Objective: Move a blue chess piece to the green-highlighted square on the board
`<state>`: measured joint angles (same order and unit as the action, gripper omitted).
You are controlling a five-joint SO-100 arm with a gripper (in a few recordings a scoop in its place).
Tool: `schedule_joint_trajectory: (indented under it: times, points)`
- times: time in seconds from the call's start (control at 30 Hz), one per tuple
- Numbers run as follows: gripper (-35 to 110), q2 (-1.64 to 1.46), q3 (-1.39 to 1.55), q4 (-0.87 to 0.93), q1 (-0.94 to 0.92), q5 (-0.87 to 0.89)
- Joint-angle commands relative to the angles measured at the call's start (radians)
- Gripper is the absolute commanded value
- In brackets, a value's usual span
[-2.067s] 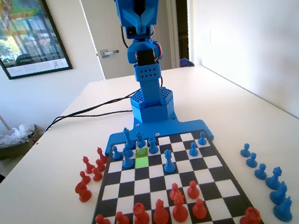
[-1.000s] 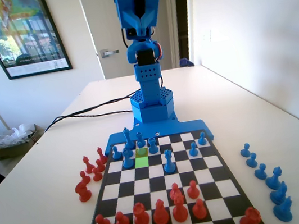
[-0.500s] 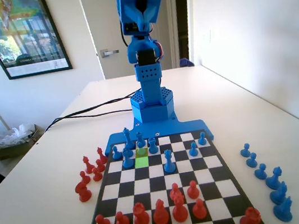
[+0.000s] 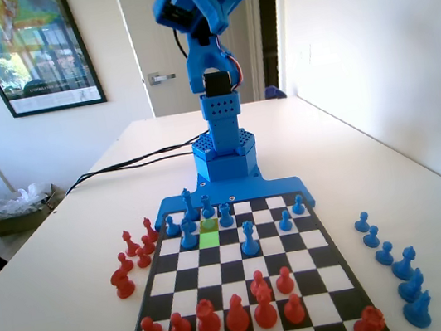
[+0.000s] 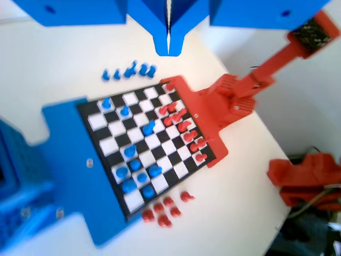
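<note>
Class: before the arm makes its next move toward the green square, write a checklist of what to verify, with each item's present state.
1. Green-highlighted square free of pieces: ok.
2. Blue pawn near the target: ok, one stands just behind the square in the fixed view.
3. Pincer empty: ok, jaws together, nothing between them.
4. Pincer open for a grasp: not ok, shut.
5. Pincer low enough to grasp: not ok, high above the board.
6. Clear room around that pawn: cannot tell, blue pieces crowd close.

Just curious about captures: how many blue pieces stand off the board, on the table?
6 blue pieces, lined up on the table right of the board, fixed view.
</note>
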<state>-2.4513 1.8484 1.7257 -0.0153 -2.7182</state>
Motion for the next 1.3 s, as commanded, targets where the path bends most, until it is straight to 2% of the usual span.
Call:
schedule_joint_trajectory:
  times: [0.0, 0.17, 0.33, 0.53, 0.67, 0.83, 1.07, 1.27]
  points:
    - [1, 0.046, 0.048, -0.058, -0.058, -0.218]
    - [1, 0.051, 0.224, -0.23, -0.121, -0.446]
    - [1, 0.063, 0.293, -0.265, -0.137, -0.511]
    - [1, 0.084, 0.396, -0.331, -0.087, -0.445]
    - [1, 0.109, 0.379, -0.258, -0.089, -0.509]
    - [1, 0.181, 0.38, -0.204, -0.052, -0.448]
    - [1, 0.276, 0.537, -0.437, -0.055, -0.39]
    - [3, 0.402, 0.532, -0.517, -0.144, -0.368]
